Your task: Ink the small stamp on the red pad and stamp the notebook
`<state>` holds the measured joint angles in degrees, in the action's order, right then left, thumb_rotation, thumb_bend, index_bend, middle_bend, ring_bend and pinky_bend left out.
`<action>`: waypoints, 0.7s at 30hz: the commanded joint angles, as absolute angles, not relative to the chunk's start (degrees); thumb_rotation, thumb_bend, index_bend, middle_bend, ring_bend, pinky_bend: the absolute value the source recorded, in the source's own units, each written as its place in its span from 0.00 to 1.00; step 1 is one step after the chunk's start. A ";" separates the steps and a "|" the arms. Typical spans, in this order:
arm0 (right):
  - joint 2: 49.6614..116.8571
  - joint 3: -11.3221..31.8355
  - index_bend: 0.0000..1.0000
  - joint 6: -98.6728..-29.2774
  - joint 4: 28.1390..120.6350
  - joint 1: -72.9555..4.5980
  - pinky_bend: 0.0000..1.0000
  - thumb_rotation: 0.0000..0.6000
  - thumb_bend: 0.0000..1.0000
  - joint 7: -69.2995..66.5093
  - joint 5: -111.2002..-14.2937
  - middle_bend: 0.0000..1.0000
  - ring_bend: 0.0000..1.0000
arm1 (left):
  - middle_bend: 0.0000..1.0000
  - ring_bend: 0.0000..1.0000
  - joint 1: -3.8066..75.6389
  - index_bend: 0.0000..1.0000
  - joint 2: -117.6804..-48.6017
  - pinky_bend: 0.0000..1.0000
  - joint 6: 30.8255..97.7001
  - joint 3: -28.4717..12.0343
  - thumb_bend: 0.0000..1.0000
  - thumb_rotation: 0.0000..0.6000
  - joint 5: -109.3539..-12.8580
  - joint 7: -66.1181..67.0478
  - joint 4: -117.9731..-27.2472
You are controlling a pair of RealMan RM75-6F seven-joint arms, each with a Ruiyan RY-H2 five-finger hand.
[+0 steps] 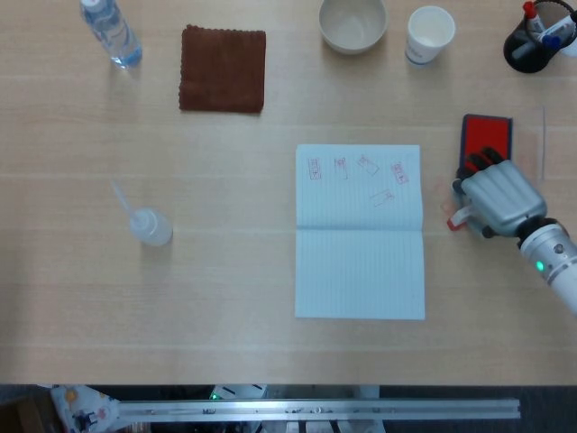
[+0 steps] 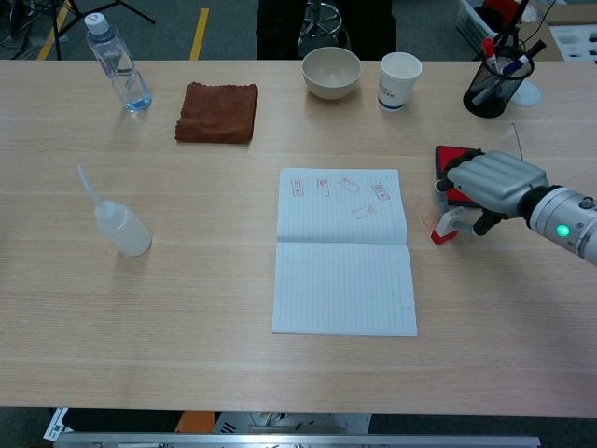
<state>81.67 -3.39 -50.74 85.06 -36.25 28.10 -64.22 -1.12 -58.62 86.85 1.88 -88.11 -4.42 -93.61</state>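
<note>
Item: right hand [image 2: 492, 182], fingers curled around the small stamp [image 2: 445, 228], between the notebook [image 1: 360, 231] at 9 o'clock and the red pad [image 1: 486, 137] at 12. We judge a loose hold could tip the stamp and smear ink. Bare table [image 1: 225, 298] toward 6; pen holder [image 2: 491, 86] well beyond the pad.

No legible text found: red stamp marks on the notebook [image 1: 360, 231] and the paper cup's [image 2: 399, 80] print are too small to read.
</note>
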 commanded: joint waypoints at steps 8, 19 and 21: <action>80.15 -3.09 0.46 -51.57 86.53 -35.51 0.11 1.00 0.29 28.02 -65.07 0.32 0.13 | 0.11 0.11 -1.08 0.16 -58.59 0.09 86.91 1.87 0.34 1.00 -88.25 -4.30 -93.74; 75.23 -2.70 0.46 -55.20 93.28 -34.31 0.11 1.00 0.29 27.99 -68.65 0.32 0.13 | 0.11 0.11 -0.84 0.16 -58.61 0.09 86.75 1.62 0.34 1.00 -88.09 -4.18 -93.85; 73.77 -2.46 0.46 -56.34 94.97 -33.91 0.11 1.00 0.29 27.78 -69.41 0.32 0.13 | 0.11 0.11 -0.66 0.16 -58.62 0.09 86.57 1.49 0.34 1.00 -88.01 -4.07 -93.92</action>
